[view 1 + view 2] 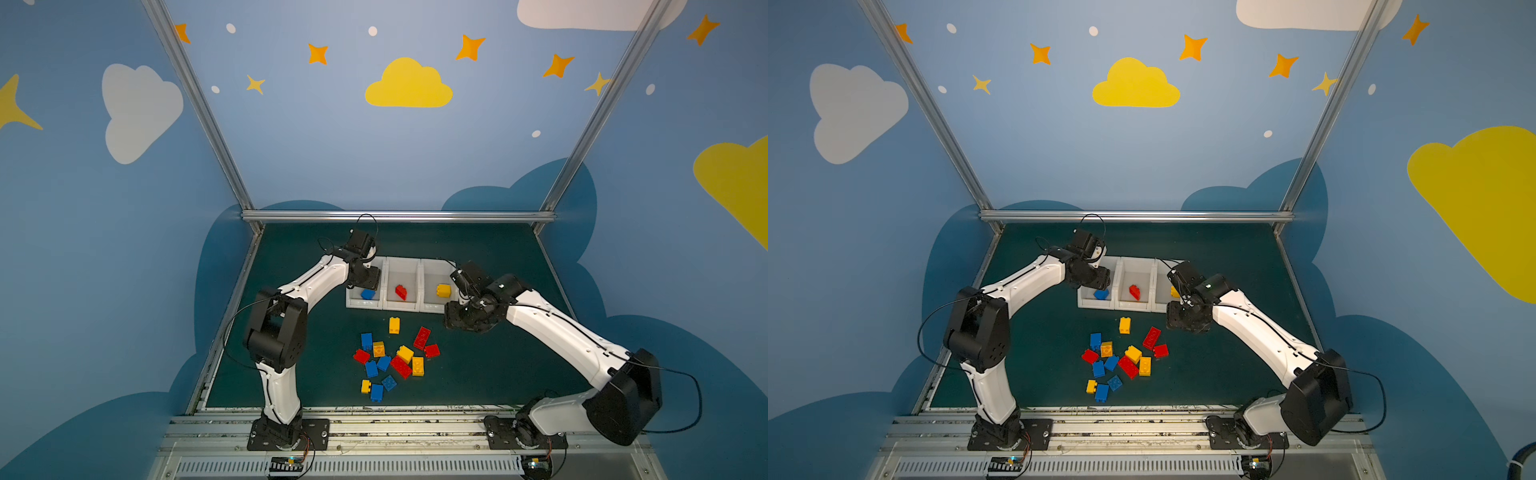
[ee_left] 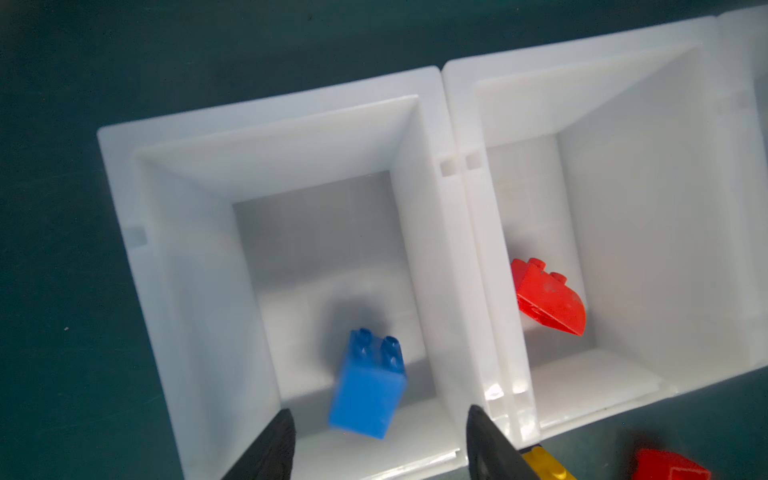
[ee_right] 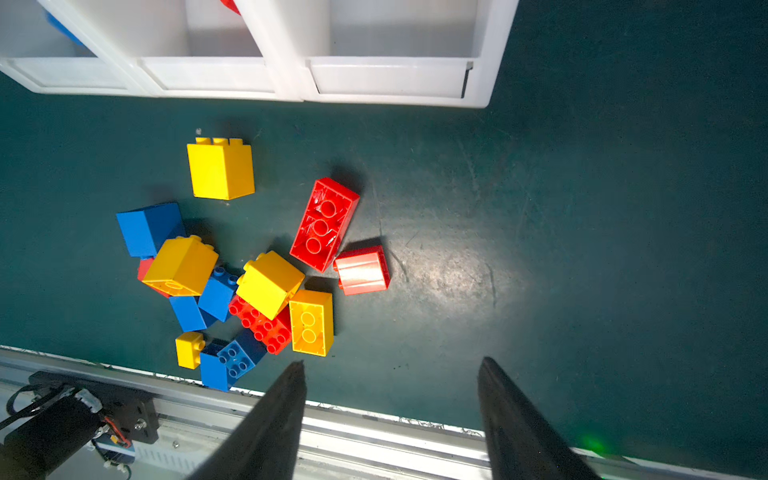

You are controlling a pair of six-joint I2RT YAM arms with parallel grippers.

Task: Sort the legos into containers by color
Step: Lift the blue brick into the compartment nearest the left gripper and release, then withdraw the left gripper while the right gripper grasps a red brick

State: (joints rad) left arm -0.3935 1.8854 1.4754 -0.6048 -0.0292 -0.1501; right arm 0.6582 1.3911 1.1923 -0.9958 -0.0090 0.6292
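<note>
Left wrist view: the left gripper is seen with jaws apart, nothing clamped. A blue brick is seen between the fingertips and just beyond them, clear of both, tilted inside the end bin of the containers. Whether it rests on the bin floor cannot be told. A red brick is seen tilted in the next bin, beyond one jaw's outer side.

Right wrist view: the right gripper is seen with jaws apart and empty, only green mat and the metal rail at the table's edge between them. The loose legos are piled on the mat ahead of one jaw, towards its outer side, short of the bins. In a top view a yellow brick is shown in the third bin, near the right gripper.
</note>
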